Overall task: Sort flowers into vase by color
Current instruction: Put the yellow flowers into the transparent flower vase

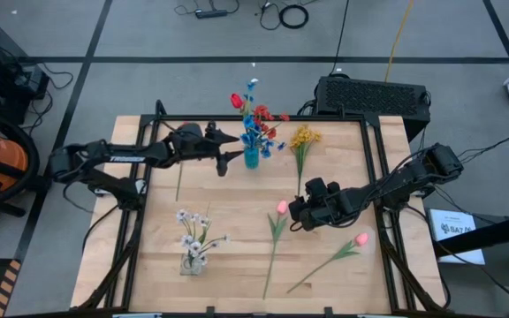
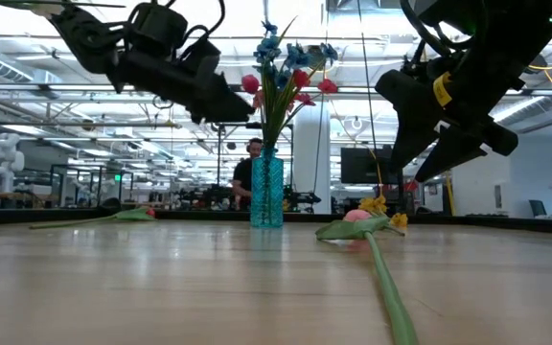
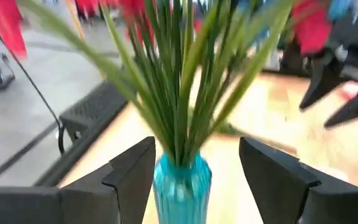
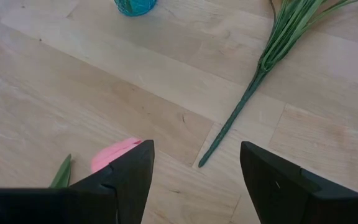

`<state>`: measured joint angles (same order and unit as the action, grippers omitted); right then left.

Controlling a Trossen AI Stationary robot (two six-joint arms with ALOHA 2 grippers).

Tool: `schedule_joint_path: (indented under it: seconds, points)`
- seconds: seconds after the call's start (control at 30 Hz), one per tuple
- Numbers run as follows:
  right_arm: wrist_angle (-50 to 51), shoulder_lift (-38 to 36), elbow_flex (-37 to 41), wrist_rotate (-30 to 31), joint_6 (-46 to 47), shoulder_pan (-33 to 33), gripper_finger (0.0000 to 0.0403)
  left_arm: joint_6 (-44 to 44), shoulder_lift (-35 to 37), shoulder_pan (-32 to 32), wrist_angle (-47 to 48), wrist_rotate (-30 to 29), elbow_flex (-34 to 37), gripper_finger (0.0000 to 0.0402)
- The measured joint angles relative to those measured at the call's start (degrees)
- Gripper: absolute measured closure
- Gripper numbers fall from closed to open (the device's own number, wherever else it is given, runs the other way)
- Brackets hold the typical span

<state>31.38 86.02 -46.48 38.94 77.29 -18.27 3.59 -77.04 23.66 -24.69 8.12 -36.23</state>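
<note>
the left gripper (image 1: 233, 147) hangs with its fingers spread and empty just beside the blue vase (image 1: 251, 158), which stands near the table's (image 1: 228, 221) far edge and holds red and blue flowers (image 1: 256, 119). white lettering on the left arm is too small to read. nearer the front, a clear vase (image 1: 190, 261) holds white flowers (image 1: 193, 231). a yellow spray (image 1: 303, 140) lies right of the blue vase. the right gripper (image 1: 297, 215), fingers apart and empty, hovers beside a pink tulip (image 1: 281, 208) lying flat; a second pink tulip (image 1: 360, 239) lies farther right.
</note>
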Motion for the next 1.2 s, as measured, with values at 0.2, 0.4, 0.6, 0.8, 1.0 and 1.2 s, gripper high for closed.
schedule_joint_path:
  seconds: [0.2, 0.4, 0.6, 0.8, 1.0, 1.2]
  points:
    - [-0.14, 0.0, -0.02, 0.0, 0.16, 2.78, 0.0172, 0.13, 2.59, 0.0, 7.71, -0.04, 0.02, 0.0162]
    - [-0.3, 0.0, 0.0, -0.29, -2.89, 9.79, 0.0172, 1.67, 8.41, 0.0, 15.3, 0.02, 0.3, 0.0162]
    - [-2.08, -0.28, -0.02, -10.23, -11.09, 21.07, 0.0172, 1.29, 17.07, 0.58, 9.73, 2.01, 9.22, 0.0162]
    - [-5.36, -0.28, -0.02, -17.89, -17.53, 31.32, 0.0172, -0.31, 26.25, 0.91, 9.24, 1.97, 15.46, 0.0162]
    - [-8.84, 0.41, -0.02, -21.53, -21.45, 37.12, 0.0172, -3.19, 30.65, 0.76, 12.64, 1.97, 17.32, 0.0162]
    - [-10.55, 2.02, -0.07, -23.44, -22.97, 39.14, 0.0172, -3.29, 31.15, 0.3, 16.9, 1.97, 17.33, 0.0162]
